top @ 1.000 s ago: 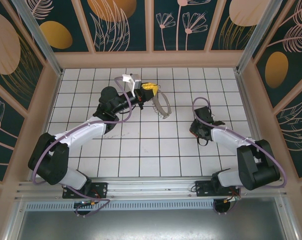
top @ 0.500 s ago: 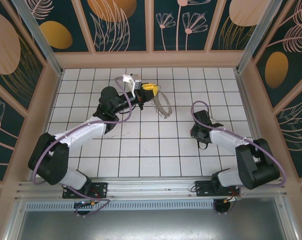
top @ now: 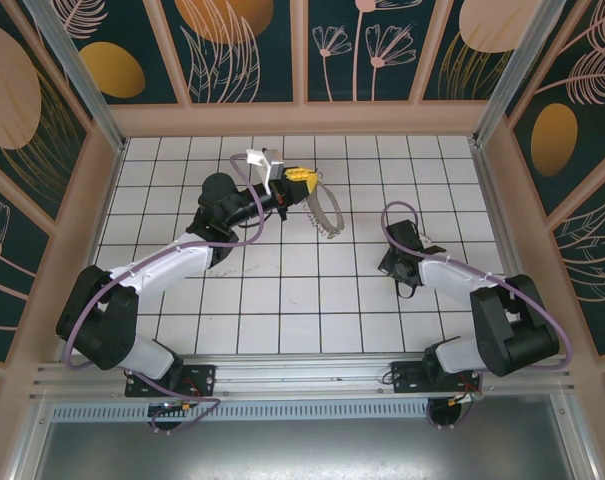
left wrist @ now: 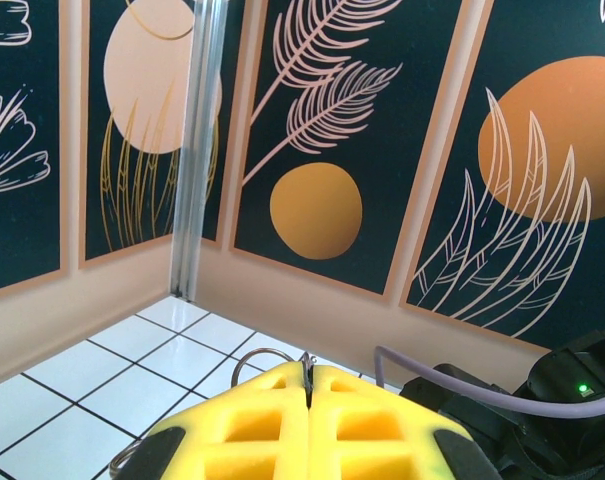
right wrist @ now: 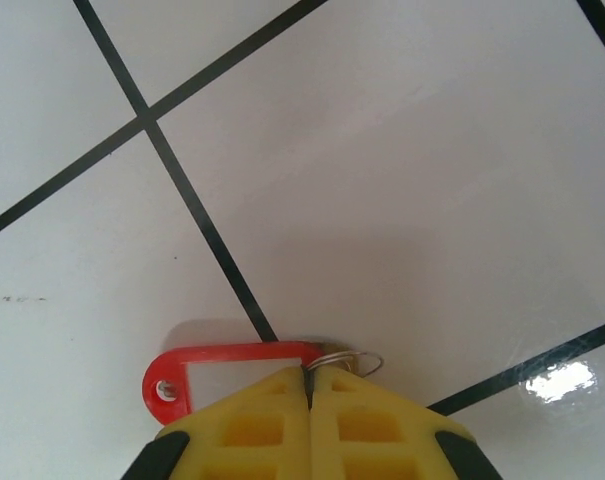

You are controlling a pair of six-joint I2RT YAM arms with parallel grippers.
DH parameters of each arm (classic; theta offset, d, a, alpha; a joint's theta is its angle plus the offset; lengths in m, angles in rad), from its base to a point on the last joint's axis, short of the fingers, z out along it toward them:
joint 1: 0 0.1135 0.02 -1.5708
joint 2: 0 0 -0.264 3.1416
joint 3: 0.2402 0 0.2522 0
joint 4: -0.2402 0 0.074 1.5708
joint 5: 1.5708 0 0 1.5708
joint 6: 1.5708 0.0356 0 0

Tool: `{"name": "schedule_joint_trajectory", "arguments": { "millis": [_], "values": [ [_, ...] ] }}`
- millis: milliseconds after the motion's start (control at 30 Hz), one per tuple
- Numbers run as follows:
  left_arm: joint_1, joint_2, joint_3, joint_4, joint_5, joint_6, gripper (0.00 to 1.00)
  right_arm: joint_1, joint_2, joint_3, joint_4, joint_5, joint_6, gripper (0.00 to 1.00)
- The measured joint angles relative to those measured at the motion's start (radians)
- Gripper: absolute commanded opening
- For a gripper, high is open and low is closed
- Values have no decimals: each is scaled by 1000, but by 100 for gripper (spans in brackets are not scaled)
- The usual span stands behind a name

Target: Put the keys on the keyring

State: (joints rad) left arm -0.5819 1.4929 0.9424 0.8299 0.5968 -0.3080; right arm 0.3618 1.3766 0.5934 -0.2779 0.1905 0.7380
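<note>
My left gripper is raised over the far middle of the table, its yellow fingers shut on the thin wire of the large keyring. The keyring hangs down to the right of the gripper, and an arc of the wire shows just past the fingertips. My right gripper is down at the tiled floor on the right. It is shut on the small metal split ring of a red key tag that lies flat on a white tile. The yellow pads hide any key blade.
The white tiled table has black grid lines and is boxed in by peach walls with dark floral panels. A purple cable and the right arm's dark body show beyond the left fingers.
The right gripper has closed on the tag's small ring, and its wrist has shifted slightly toward the left. The left arm and the keyring have not moved.
</note>
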Motion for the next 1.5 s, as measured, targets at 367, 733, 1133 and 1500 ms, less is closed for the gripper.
{"name": "schedule_joint_trajectory", "arguments": {
  "millis": [367,733,1133,1500],
  "values": [
    [0,0,0,0,1,0,0,-14,-241,6,46,-125,-129,0],
    [0,0,0,-34,43,1,0,-225,-420,-120,423,-736,-247,0],
    [0,0,58,-128,157,29,0,-297,-426,-117,732,-1234,-234,0],
    [0,13,113,-200,226,55,0,-301,-384,-27,805,-1369,-235,0]
  ]
}}
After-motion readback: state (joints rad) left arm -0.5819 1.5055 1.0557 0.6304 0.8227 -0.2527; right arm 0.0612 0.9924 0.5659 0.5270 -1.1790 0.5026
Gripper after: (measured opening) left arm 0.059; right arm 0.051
